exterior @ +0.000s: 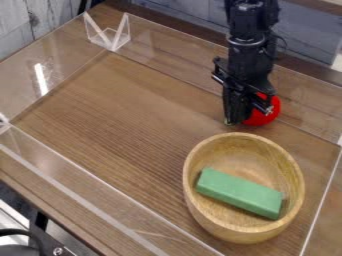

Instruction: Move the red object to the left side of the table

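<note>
The red object [266, 108] sits on the brown wooden table [120, 110] at the back right, just beyond the bowl. My gripper [239, 112] points straight down and has come right down onto the object's left part. Its dark fingers are drawn together there, shut on the red object. The fingers cover the object's green stub, and only its right half shows beside them. The object still rests on the tabletop.
A round light-wood bowl [191, 172] stands at the front right with a green rectangular block [241, 193] inside it. Low clear acrylic walls [40, 75] edge the table. A small clear folded stand [107, 32] sits at the back left corner.
</note>
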`<state>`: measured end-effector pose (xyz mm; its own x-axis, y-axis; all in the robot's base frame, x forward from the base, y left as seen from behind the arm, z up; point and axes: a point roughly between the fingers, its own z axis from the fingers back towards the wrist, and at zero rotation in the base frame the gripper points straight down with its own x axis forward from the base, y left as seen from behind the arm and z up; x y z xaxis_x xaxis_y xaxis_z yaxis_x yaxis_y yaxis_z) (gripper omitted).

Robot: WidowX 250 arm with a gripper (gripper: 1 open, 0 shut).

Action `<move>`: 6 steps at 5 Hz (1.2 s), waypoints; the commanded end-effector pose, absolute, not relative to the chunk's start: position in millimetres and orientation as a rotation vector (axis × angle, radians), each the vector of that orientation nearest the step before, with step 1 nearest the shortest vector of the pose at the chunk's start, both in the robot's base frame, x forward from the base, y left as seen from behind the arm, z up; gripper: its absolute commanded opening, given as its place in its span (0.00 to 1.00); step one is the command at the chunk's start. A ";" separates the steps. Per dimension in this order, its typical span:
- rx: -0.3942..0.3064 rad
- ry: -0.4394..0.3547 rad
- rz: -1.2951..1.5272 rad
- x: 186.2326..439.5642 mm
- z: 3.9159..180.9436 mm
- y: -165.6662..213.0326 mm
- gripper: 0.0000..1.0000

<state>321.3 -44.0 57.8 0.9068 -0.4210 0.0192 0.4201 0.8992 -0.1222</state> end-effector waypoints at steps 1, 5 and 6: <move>-0.094 -0.103 -0.325 337.8 95.8 -21.3 0.00; -0.114 -0.121 -0.411 359.3 92.9 -57.1 1.00; -0.120 -0.109 -0.416 364.1 83.8 -79.8 1.00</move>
